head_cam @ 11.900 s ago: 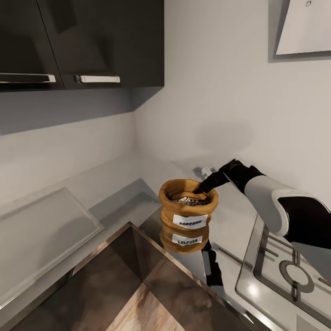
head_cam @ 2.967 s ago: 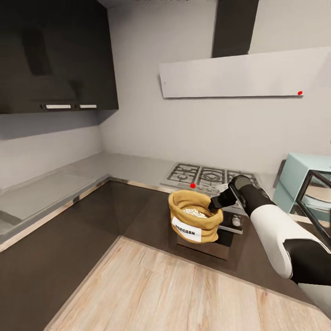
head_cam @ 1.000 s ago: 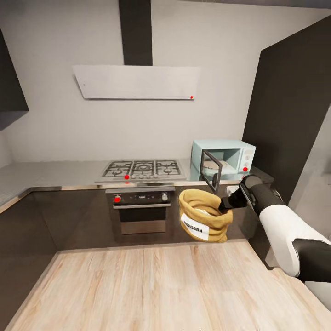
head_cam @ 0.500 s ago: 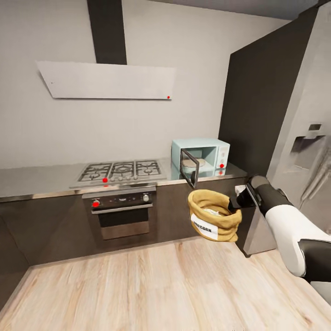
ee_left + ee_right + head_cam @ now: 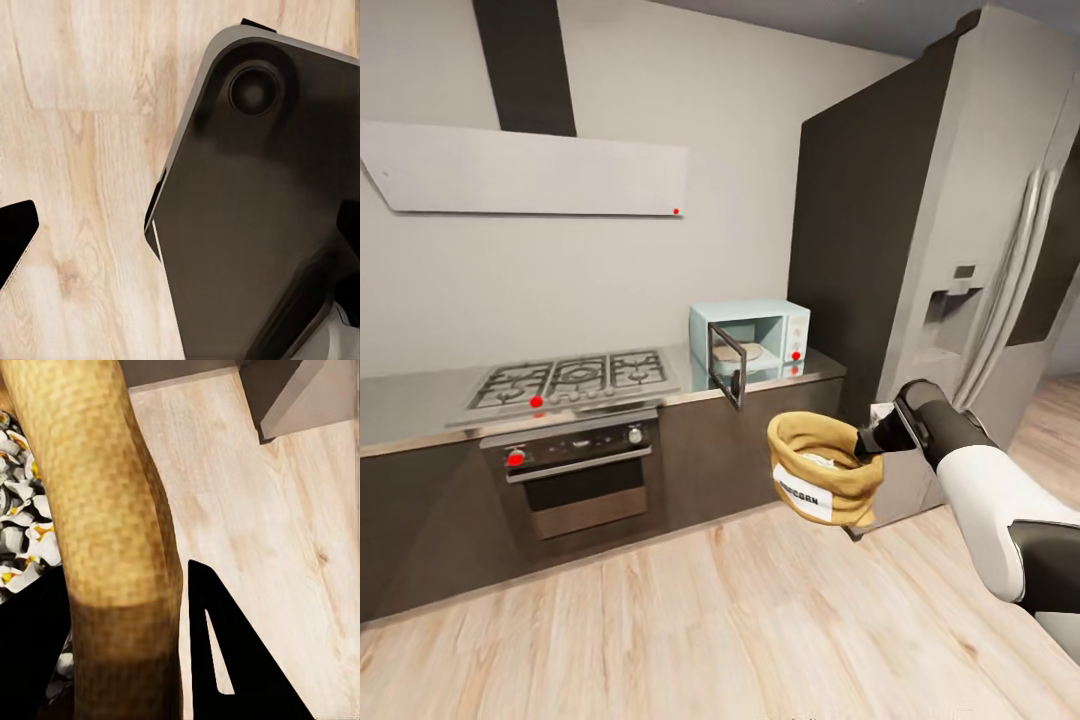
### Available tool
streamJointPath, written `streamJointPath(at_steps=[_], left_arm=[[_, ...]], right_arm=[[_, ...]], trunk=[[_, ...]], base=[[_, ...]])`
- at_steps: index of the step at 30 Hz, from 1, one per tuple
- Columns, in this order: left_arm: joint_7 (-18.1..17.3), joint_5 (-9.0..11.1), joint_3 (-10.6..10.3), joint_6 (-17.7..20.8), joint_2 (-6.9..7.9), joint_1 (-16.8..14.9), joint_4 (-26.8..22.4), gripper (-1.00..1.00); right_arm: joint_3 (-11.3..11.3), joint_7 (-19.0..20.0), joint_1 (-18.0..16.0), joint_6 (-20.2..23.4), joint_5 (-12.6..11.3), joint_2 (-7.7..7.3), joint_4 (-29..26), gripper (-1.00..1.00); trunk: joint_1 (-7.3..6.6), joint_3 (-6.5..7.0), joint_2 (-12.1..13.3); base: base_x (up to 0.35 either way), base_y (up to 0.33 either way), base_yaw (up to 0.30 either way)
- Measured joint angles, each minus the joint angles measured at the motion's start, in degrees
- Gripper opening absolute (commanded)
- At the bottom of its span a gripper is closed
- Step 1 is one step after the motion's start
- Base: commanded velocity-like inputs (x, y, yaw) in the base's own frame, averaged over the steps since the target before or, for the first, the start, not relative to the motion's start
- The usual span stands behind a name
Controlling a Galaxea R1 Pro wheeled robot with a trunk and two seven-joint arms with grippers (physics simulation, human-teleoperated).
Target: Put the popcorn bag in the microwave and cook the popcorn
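Pincer of the right arm is clamped on the rolled rim of the popcorn bag, holding it in the air over the wood floor, well apart from the counter; the right wrist view has one dark finger outside the tan rim and the other in shadow inside it. The left pincer's fingertips sit far apart at the edges of the left wrist view, so it looks wide and empty, above the robot's dark base. The likely trouble is the grip itself: the sack hangs by one side of a soft cloth rim, so a jolt or quick turn on the way could tilt it and spill the popcorn, or let the rim slide out of the hold. The microwave stands on the counter at about 11 o'clock from the bag, and its door swings out toward the room; a careless approach could knock the sack against that door or the opening's edge. The bag is squat, tan-brown, open-topped, with pale kernels inside and a white label facing the head camera.
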Motion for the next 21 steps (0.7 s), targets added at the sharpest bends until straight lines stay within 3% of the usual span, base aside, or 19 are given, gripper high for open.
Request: streamJointPath(at_steps=[2, 6, 13, 21], left_arm=[[0.0, 0.0, 0.0, 0.0, 0.01, 0.0, 0.0, 1.00], [0.0, 0.0, 0.0, 0.0, 0.00, 0.0, 0.0, 1.00], [0.0, 0.0, -0.1, 0.0, 0.00, 0.0, 0.0, 1.00], [0.0, 0.1, -0.2, 0.3, 0.00, 0.0, 0.1, 1.00]], right_arm=[[-0.1, 0.0, 0.0, 0.0, -0.1, 0.00, 0.0, -1.00], [-4.8, -0.1, 0.0, 0.0, 0.4, -0.01, -0.1, -1.00], [-4.8, -0.5, 0.0, 0.0, 1.0, 0.08, -0.1, -1.00], [-4.8, -0.4, 0.0, 0.0, 1.1, 0.00, -0.1, -1.00]], trunk=[[0.00, 0.00, 0.0], [0.00, 0.00, 0.0], [0.00, 0.00, 0.0], [-0.03, -0.01, 0.0]], base=[[0.000, 0.000, -0.290], [0.000, 0.000, -0.179], [0.005, 0.000, -0.009], [0.286, -0.096, 0.000]])
